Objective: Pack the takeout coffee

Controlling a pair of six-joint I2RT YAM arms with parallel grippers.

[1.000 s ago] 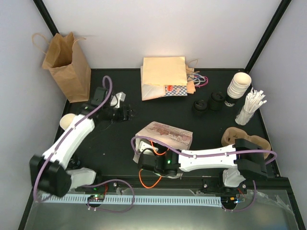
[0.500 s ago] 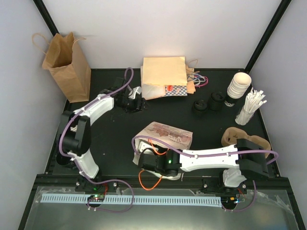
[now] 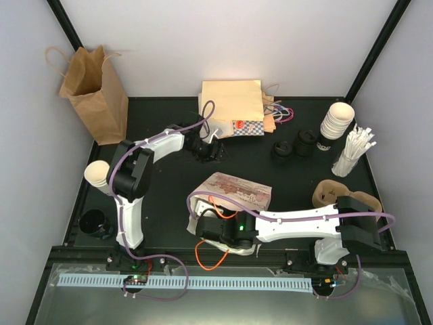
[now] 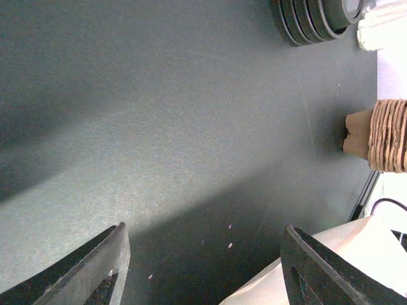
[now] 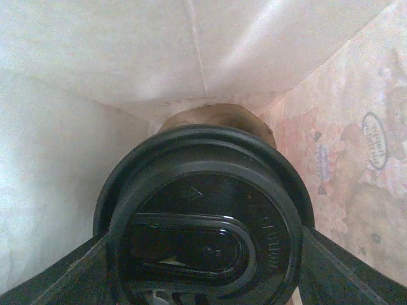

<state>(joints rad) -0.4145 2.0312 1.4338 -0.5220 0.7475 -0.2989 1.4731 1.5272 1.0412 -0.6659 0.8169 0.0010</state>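
Observation:
The takeout coffee [image 5: 203, 235] fills the right wrist view: its round black lid faces the camera, inside a white patterned paper bag [image 5: 331, 127]. My right gripper [image 5: 203, 254] is shut on it, a finger pressed on each side of the lid. In the top view the right gripper [image 3: 211, 227] is at the mouth of that bag [image 3: 233, 189], which stands upright; the cup itself is hidden there. My left gripper [image 3: 211, 150] is open and empty at the back centre; in its wrist view it [image 4: 203, 235] hovers over bare table.
A brown paper bag [image 3: 95, 95] stands back left. Flat bags [image 3: 232, 108] lie stacked at the back centre. Black lids [image 3: 294, 147], stacked cream cups [image 3: 336, 122], stirrers [image 3: 352, 152] and brown carriers [image 3: 345, 196] sit right. A cream cup [image 3: 97, 174] and a black item [image 3: 95, 223] are left.
My left arm has swung from the left side of the table rightward to the back centre, uncovering the cream cup at the left. The right arm has stayed at the bag.

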